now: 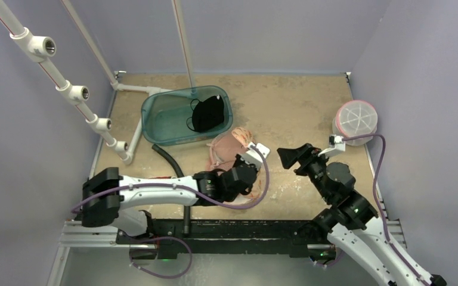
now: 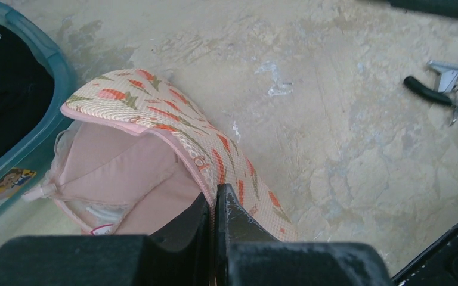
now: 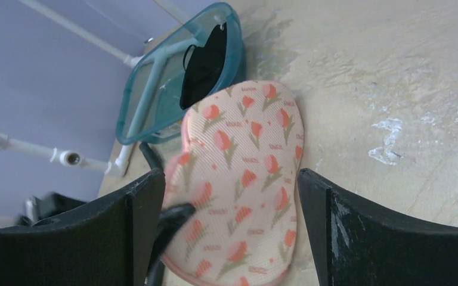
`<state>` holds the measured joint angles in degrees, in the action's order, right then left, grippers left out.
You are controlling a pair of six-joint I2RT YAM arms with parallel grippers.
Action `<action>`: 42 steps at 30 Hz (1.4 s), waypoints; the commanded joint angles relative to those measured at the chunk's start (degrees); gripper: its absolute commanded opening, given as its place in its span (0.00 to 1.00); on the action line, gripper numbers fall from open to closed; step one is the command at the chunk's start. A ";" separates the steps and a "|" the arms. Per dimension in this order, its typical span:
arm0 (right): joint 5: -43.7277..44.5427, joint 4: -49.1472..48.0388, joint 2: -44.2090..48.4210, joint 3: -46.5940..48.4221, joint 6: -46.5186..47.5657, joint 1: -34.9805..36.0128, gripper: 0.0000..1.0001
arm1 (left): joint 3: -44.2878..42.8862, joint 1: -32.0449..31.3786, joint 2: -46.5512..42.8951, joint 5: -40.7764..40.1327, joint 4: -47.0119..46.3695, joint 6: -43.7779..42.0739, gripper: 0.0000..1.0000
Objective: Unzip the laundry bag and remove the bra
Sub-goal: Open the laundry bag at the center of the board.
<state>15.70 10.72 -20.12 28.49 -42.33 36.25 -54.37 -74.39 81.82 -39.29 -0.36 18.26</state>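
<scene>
laundry bag (image 1: pixel 226 149) rim's pinched, other arm's free
left gripper (image 2: pixel 217 205) is clamped on the bag's rim mid-table, pink bra (image 2: pixel 125 173) showing inside. right gripper (image 3: pixel 232 179) gapes empty, bag near at its 9 o'clock from above.

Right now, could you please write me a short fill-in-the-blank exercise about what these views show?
1. The left tool is ___ on the pink edge of the laundry bag.
2. The right tool stands ___, gripping nothing.
3. The teal bin holds a ___ garment.

Missing words: shut; open; black.
</scene>
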 commanded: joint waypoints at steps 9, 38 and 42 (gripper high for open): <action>8.85 8.31 2.82 7.63 -4.21 -0.13 0.85 | -14.53 -3.23 15.54 0.48 -3.04 -9.71 0.16; -6.91 3.07 9.78 9.18 9.17 -0.13 0.82 | 2.39 -4.72 -3.60 12.38 -16.20 2.35 0.82; -12.48 -1.66 4.38 6.90 10.22 -0.15 0.82 | 12.89 -4.56 -12.94 4.64 -17.81 7.27 0.91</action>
<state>11.68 15.79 -10.94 35.68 -35.33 35.99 -49.45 -78.94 76.20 -26.63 -14.04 18.44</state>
